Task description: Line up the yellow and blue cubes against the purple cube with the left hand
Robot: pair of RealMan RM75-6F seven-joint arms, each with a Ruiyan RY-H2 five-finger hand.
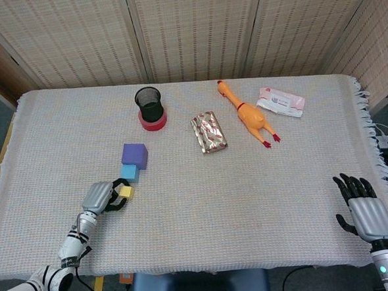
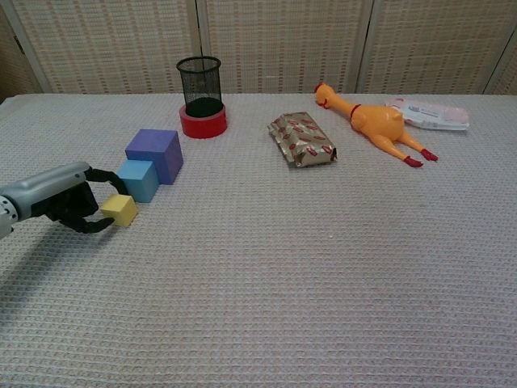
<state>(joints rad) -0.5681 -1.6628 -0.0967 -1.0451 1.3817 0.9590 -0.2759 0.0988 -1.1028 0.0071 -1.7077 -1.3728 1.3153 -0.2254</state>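
Note:
The purple cube [image 1: 134, 154] [image 2: 155, 153] sits left of centre, with the blue cube [image 1: 130, 172] [image 2: 137, 179] touching its near side. Just in front of the blue cube is the small yellow cube [image 1: 126, 192] [image 2: 121, 210], low at the cloth. My left hand [image 1: 101, 197] [image 2: 58, 199] pinches the yellow cube from the left between its black fingertips. At the near right edge my right hand [image 1: 363, 209] hovers with fingers spread and nothing in it; the chest view does not show it.
A black mesh cup on a red tape roll [image 1: 150, 109] [image 2: 201, 101] stands behind the cubes. A foil packet [image 1: 208, 132] [image 2: 302, 139], a rubber chicken [image 1: 247, 115] [image 2: 373, 121] and a wipes pack [image 1: 281, 101] [image 2: 427, 113] lie to the right.

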